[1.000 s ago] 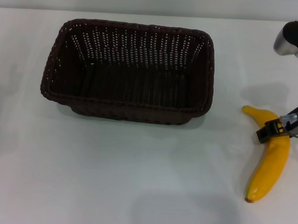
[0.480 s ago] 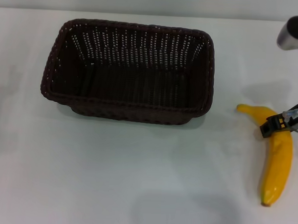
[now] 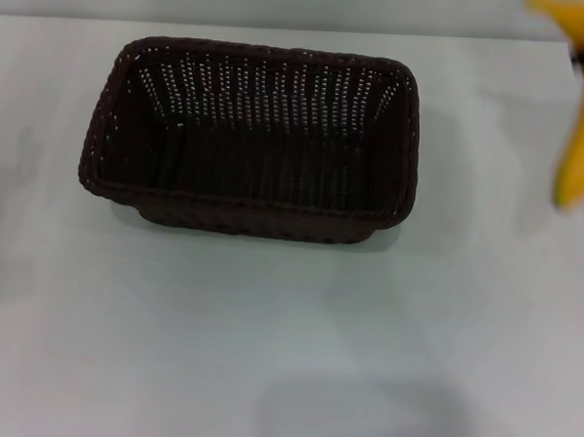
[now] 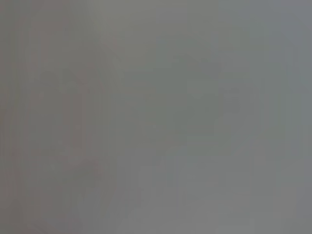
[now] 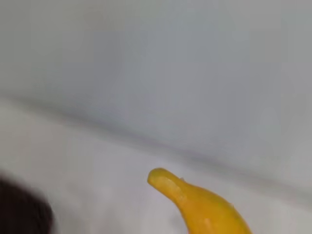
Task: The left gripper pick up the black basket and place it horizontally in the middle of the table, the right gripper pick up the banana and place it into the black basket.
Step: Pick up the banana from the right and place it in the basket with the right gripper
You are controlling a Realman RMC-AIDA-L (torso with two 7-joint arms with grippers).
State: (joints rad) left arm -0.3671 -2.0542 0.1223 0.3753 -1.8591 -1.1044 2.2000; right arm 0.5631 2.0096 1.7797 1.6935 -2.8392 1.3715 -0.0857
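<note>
Though the right claw itself is mostly out of frame (grip state cannot be told), the banana (image 3: 583,116) hangs lifted at two o'clock, long axis near vertical, tip down. The black basket (image 3: 252,138) lies lengthwise mid-bench (image 3: 265,354). Carry step: next, swing toward nine o'clock over the basket.

A plain grey wall (image 5: 195,58) rises behind the work surface.
</note>
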